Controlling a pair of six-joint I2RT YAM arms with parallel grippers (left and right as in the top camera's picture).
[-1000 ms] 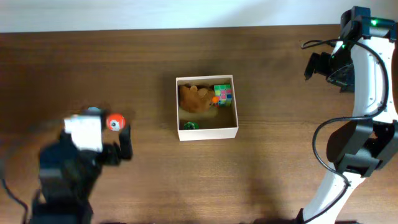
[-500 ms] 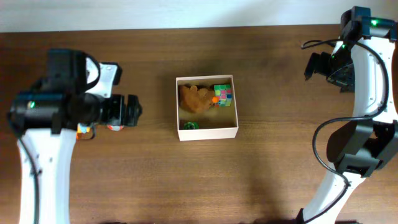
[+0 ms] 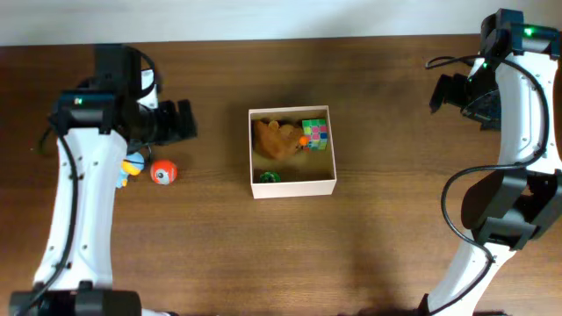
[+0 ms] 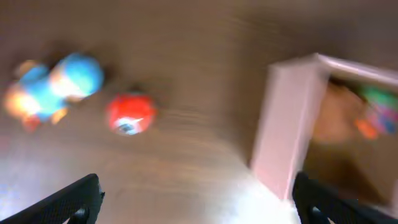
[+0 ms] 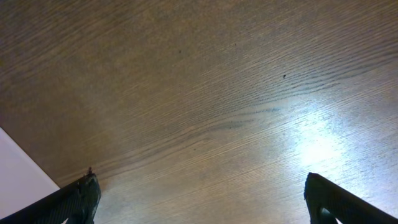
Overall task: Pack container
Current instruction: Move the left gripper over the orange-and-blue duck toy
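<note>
The container [image 3: 293, 184], a square white box with a tan inside, sits mid-table and holds a brown plush toy [image 3: 274, 139], a multicoloured cube [image 3: 314, 131] and a small green toy [image 3: 268, 176]. Its white wall also shows in the blurred left wrist view [image 4: 283, 130]. A red-orange ball [image 3: 162, 172] and a blue-and-orange toy [image 3: 132, 167] lie on the table to its left; both show in the left wrist view, the ball [image 4: 129, 114] and the toy [image 4: 56, 84]. My left gripper [image 3: 180, 121] is open and empty, above and behind the ball. My right gripper [image 3: 443, 92] is open and empty at the far right.
The wooden table [image 3: 386, 228] spreads all round the box. A white edge [image 5: 22, 180] shows at the lower left of the right wrist view. The right arm's base stands at the right front [image 3: 505, 219].
My left arm has swung down and back from the front left towards the far left. The ball now lies uncovered; the blue-and-orange toy is still partly hidden. The right arm has not moved.
</note>
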